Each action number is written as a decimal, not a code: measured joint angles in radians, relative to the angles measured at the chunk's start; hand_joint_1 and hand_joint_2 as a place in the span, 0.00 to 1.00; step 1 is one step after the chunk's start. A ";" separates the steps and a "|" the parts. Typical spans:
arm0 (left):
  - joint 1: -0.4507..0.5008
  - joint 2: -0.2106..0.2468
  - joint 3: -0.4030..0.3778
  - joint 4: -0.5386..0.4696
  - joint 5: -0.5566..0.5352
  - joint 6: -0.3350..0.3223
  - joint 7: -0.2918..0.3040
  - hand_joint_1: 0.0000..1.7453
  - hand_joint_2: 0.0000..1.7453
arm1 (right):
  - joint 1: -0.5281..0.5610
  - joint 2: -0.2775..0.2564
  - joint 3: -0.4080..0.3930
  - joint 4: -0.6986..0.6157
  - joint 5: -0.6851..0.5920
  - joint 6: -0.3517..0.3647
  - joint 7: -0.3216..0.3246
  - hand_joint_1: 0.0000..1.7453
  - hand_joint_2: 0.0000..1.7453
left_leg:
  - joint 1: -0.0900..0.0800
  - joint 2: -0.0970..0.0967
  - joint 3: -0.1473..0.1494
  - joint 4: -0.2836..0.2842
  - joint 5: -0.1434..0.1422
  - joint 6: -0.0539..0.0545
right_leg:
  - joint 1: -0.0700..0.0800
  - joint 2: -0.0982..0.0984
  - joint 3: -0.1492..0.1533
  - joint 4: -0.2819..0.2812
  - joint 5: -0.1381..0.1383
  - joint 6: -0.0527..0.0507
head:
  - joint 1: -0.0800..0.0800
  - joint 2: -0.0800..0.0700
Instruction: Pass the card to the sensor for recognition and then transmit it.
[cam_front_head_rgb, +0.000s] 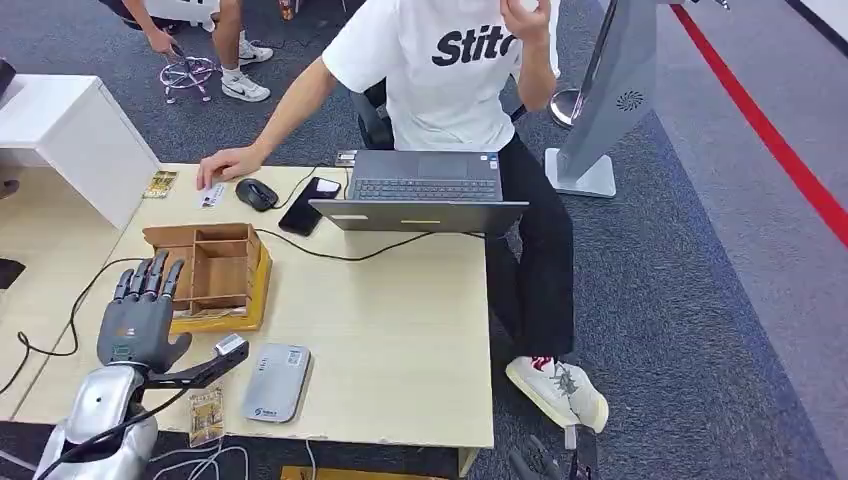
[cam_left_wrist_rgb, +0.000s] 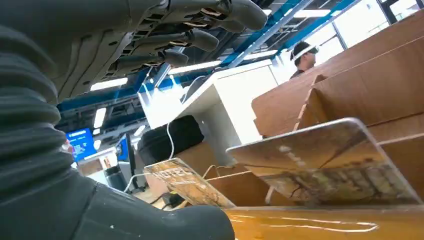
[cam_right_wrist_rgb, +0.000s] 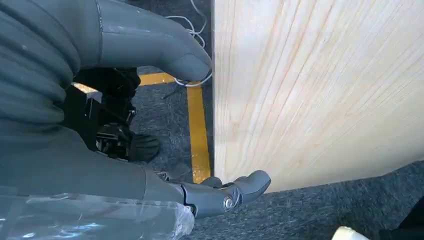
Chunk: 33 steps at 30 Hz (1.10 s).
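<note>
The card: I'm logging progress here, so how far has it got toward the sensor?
Nothing looks done yet. The left hand hovers by the wooden organizer box with fingers spread, holding nothing. A card lies flat near the table's front edge, beside the grey sensor pad, not on it. The right hand hangs beside the table's edge. Picking up, scanning and handing over all remain.

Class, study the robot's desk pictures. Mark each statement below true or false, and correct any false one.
1. The left hand holds a card. False: its fingers are spread with nothing in them, beside the wooden organizer box.
2. A grey card reader lies near the desk's front edge. True.
3. The laptop is closed. False: it is open.
4. The person's hand rests on the desk near the black mouse. True.
5. The phone lies inside the organizer. False: it lies beside the laptop.
</note>
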 joint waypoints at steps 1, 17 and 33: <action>-0.003 -0.006 0.003 0.003 -0.001 0.000 -0.003 0.00 1.00 | 0.000 0.000 0.000 0.000 -0.001 0.000 0.000 0.00 1.00 | 0.000 0.000 0.000 0.000 0.000 0.000 | 0.000 0.000 0.000 0.000 0.000 0.000 | 0.000 0.000; -0.027 -0.059 0.007 0.028 -0.033 0.000 0.002 0.00 1.00 | 0.000 0.000 0.008 -0.002 -0.010 0.000 0.000 0.00 1.00 | 0.000 0.000 0.000 0.000 0.000 0.000 | 0.000 0.000 0.000 0.000 0.000 0.000 | 0.000 0.000; -0.027 -0.074 0.007 0.028 -0.039 -0.021 0.007 1.00 1.00 | 0.001 0.000 0.018 -0.003 -0.017 0.002 0.000 0.00 1.00 | 0.000 0.000 0.000 0.000 0.000 0.000 | 0.000 0.000 0.000 0.000 0.000 0.000 | 0.000 0.000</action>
